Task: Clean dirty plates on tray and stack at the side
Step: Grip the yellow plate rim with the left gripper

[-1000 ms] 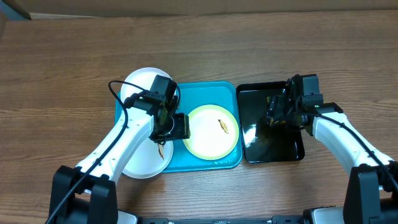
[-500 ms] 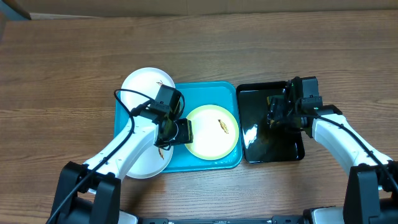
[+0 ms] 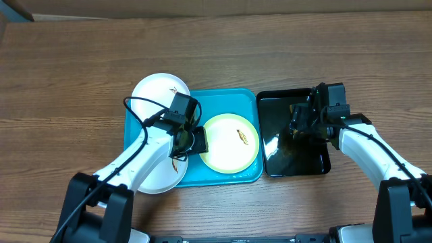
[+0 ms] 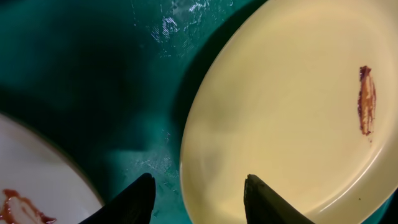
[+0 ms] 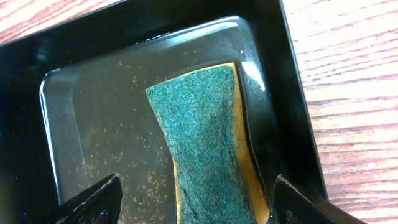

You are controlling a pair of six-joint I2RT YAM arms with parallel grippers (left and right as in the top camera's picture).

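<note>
Overhead view, clock dirs taken from tray (image 3: 193,174) centre.

- Tray: turquoise, mid-table (image 3: 67,67).
- Green-rim plate (image 3: 229,150): flat in tray, toward 3 o'clock side. Brown smear (image 4: 365,99) on its face, toward plate's 2 o'clock.
- White plate A (image 3: 154,94): at 10 o'clock, mostly inside tray corner, top edge over the table. Small smear near its 3 o'clock edge.
- White plate B (image 3: 154,181): at 8 o'clock, overlaps tray edge, partly under L arm. Smear (image 4: 15,205) visible.
- L gripper (image 4: 199,186): low over tray at green-rim plate's 9 o'clock rim. Fingers parted; one over bare tray, other over plate, rim between them. Contact w/ plate: can't tell. Nothing held.
- Black tray (image 3: 297,169): just beside blue tray at 3 o'clock, wet inside.
- Sponge (image 5: 205,143): green scrub face up, yellow body, lying in black tray.
- R gripper (image 5: 199,199): above sponge, fingers spread wide either side, gap to sponge on both sides. Not gripping.
</note>
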